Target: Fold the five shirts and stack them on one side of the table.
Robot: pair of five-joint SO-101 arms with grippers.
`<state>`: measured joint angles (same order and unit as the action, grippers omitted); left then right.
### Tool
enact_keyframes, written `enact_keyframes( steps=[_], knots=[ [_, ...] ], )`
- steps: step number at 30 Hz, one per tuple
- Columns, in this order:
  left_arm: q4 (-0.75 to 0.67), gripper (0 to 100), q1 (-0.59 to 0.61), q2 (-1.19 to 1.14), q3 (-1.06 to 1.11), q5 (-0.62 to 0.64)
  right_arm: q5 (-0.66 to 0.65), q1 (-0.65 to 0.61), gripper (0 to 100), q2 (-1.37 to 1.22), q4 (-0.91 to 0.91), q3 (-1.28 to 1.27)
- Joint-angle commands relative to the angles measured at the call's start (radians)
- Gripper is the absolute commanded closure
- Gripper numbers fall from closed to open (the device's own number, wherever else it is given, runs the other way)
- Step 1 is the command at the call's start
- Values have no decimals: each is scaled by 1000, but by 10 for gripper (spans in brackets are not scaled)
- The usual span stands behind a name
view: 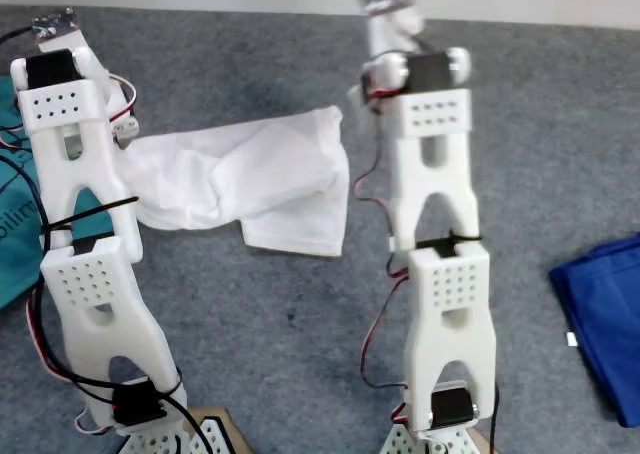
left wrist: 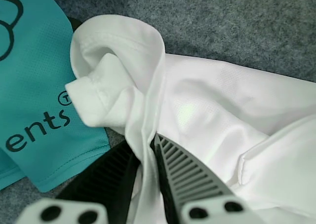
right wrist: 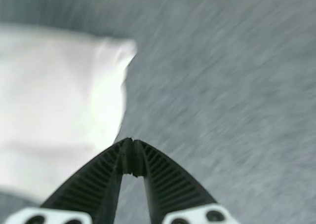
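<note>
Clamped on a bunched fold of the white shirt [left wrist: 207, 110] with the left pincer [left wrist: 144, 144], jaws narrow, cloth squeezed between them. Spread in a rumpled band across the grey bench [view: 300, 324] between the two arms, one end up by the left arm, the other ending in a loose corner near the right arm. Empty on the other side: right pincer [right wrist: 132, 146] with tips pressed together, hovering over bare bench just beside that corner. Next to the grasp, a teal shirt [left wrist: 34, 86], its edge touching or slipping under the white cloth; well apart, at the bench's right side, a blue shirt [view: 605, 314]. Likely trouble from here: pulling by one end alone, so twisting or bunching the shirt instead of flattening it; losing so thin a fold from the grip; dragging the teal shirt along through contact at the edge; opening and closing the right tips on bench rather than cloth.
</note>
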<state>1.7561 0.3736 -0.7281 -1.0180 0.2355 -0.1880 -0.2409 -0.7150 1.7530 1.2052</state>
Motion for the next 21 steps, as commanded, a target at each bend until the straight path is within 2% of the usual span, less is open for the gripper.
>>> enact_keyframes(
  steps=[1,5,8,16,18,21],
  knots=[
    [5,993,-19,73,-12,-8,-14,-59,991,232,13,-246],
    [5,993,-21,77,-12,-6,-31,-107,991,473,7,-550],
    [8,993,-30,81,-12,-6,-31,-139,991,630,-70,-799],
    [12,993,-35,81,35,-8,-34,-191,988,949,-628,-1610],
    [12,993,-39,81,62,-8,-29,-191,944,1000,-739,-1751],
    [9,993,-41,81,88,-9,-34,-191,813,1027,-809,-1827]
  ],
)
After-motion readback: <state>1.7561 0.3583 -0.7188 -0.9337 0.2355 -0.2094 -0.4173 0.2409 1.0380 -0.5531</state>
